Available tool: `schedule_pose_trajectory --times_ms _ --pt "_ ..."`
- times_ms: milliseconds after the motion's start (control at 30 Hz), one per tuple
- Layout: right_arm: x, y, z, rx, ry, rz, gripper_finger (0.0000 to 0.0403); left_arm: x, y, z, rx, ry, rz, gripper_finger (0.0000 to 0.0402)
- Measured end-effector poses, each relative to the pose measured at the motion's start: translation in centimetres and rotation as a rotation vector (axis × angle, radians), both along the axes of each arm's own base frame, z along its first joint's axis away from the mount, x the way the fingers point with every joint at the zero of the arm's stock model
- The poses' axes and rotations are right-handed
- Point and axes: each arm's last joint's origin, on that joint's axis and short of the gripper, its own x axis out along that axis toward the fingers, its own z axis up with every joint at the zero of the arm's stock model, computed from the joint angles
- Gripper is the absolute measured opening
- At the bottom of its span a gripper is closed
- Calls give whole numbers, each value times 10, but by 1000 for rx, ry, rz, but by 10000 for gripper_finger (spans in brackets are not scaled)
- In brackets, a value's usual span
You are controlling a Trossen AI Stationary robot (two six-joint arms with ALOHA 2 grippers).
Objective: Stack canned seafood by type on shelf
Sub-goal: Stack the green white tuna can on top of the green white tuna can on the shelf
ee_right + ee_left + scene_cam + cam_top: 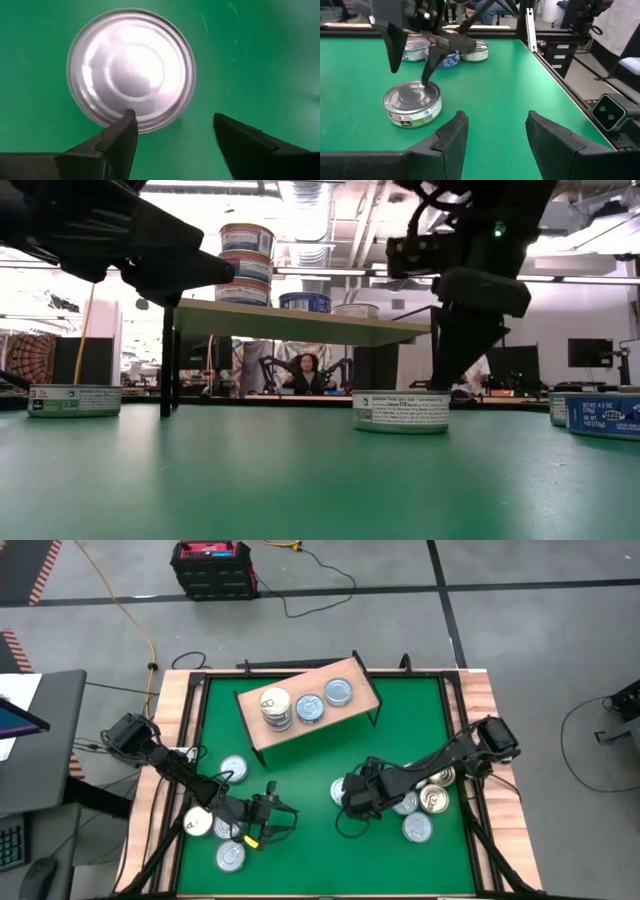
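Note:
The light-wood shelf (pixel 352 673) on black legs carries a stack of tins (pixel 277 707) and two single tins (pixel 311 709) (pixel 338 692). A silver-lidded tin with a white and green label (pixel 131 70) (pixel 412 102) (pixel 400 410) sits flat on the green table. My right gripper (pixel 172 127) (pixel 350 790) is open and points down over it. One finger (pixel 120 132) is over the tin's rim and the other stands off its side. My left gripper (pixel 495 132) (pixel 270 815) is open and well above bare table, left of that tin. My right gripper has one fingertip (pixel 427 80) over the edge of the silver tin's lid (pixel 131 112), coming from above and pointing down. I cannot tell whether it touches the lid. The tin stands flat on the table.
Several loose tins lie at the table's right side (pixel 433 799) (pixel 416 828), under my right arm. More lie at the left near my left arm (pixel 232 768) (pixel 232 857). Bare green table lies between the two grippers and along the near edge. A person sits beyond the table (pixel 305 372).

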Motion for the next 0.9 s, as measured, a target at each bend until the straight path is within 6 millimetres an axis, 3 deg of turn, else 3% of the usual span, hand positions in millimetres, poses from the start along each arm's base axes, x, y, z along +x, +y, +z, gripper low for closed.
schedule_pose_trajectory --times_ms 467,667,900 --pt "-9 7 0 -4 44 -18 285 -1 0 -3 3 26 1 190" --pt "-18 8 -17 -12 42 -8 285 -1 0 -3 2 25 0 190" --pt "-4 33 -14 61 -152 184 285 0 -1 -3 -28 34 -52 190"
